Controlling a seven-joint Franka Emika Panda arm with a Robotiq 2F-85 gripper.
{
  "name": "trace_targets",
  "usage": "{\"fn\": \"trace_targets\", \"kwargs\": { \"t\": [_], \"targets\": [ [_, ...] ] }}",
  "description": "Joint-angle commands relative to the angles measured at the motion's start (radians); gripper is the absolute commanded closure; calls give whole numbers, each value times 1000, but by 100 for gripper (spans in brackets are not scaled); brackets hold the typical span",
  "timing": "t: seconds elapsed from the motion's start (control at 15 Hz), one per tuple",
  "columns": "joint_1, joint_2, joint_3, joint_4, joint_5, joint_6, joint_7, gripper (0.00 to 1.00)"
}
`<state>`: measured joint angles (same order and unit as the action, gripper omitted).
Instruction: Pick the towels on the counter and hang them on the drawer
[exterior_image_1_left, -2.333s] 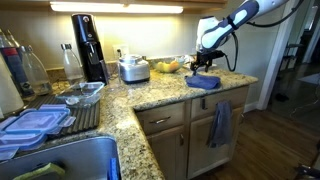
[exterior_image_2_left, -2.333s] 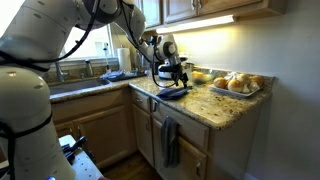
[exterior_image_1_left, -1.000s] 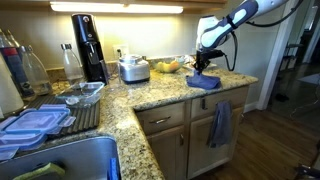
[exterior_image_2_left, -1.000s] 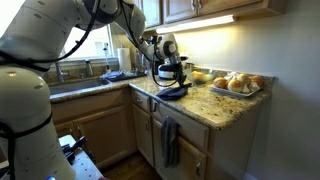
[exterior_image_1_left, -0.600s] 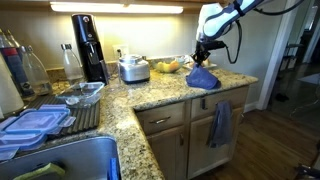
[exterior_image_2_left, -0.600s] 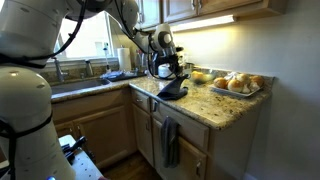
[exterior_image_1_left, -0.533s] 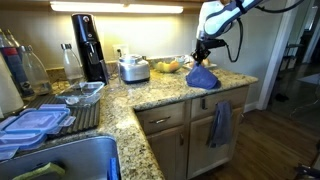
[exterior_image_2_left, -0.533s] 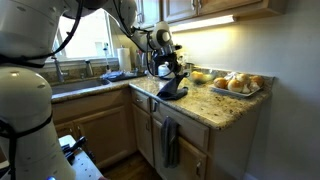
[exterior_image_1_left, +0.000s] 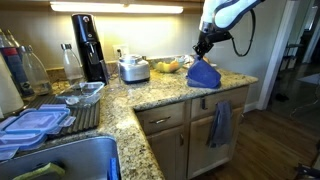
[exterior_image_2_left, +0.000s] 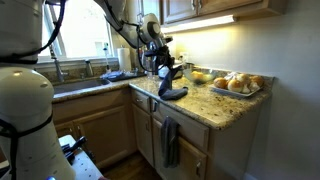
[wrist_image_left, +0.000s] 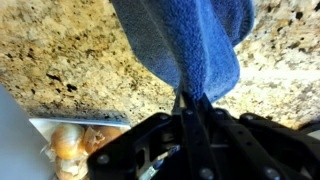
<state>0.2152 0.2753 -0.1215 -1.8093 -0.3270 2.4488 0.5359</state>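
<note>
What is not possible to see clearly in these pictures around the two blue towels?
Wrist view: the end effector tips are buried in the lifted towel.
Exterior view: the hanging towel covers the drawer handle.
Both exterior views: the lifted towel hides the part of the counter it touches.

Speckled tan-and-brown counter (exterior_image_1_left: 150, 95), light-oak drawer (exterior_image_1_left: 160, 120), blue lifted towel (exterior_image_1_left: 204, 74), slate-blue hanging towel (exterior_image_1_left: 220, 124).

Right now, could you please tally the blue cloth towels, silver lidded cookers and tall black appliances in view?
Soft blue cloth towels: 2, one held by the gripper, one hanging on the light-oak drawer front
Shiny silver lidded cooker: 1
Slim tall black appliance: 1
Total: 4
</note>
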Motion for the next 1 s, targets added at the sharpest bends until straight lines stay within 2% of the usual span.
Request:
{"fn": "trace_targets", "kwargs": {
  "t": [0.0, 0.2, 0.27, 0.73, 0.8, 0.93],
  "targets": [
    [29, -114, 6, -162, -145, 97, 141, 93],
    [33, -147, 34, -230, -229, 149, 239, 94],
    [4, -74, 52, -132, -177, 100, 169, 92],
    [9, -94, 63, -172, -201, 120, 203, 92],
    [9, -94, 63, -172, -201, 120, 203, 95],
    [18, -150, 70, -231, -228, 123, 208, 95]
  ]
}}
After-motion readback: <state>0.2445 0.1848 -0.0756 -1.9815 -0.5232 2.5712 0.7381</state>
